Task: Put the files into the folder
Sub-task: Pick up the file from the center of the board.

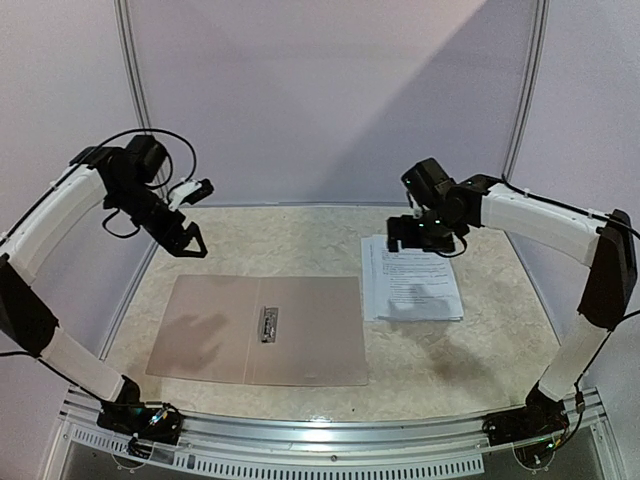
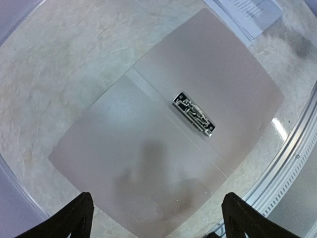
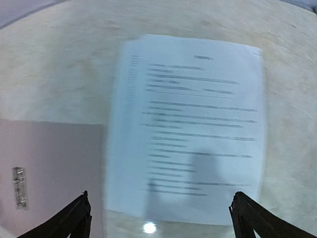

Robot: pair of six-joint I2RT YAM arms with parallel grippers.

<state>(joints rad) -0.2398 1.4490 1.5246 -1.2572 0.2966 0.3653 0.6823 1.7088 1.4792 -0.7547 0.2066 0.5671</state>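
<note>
Nothing is filed yet. The folder (image 1: 258, 329) lies open and flat on the table (image 1: 480, 340), its metal clip (image 2: 193, 114) bare. The files (image 1: 412, 280) sit stacked just right of it. My left end effector (image 2: 158, 218) hovers wide open above the folder; my right end effector (image 3: 161, 213), equally open and empty, hangs over the files.

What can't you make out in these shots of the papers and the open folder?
- Print on the files: blurred in right wrist view, too small from above.
- Their far edge: behind the right gripper in top view.
- Latch of the folder clip: too small in top and right wrist views.
</note>
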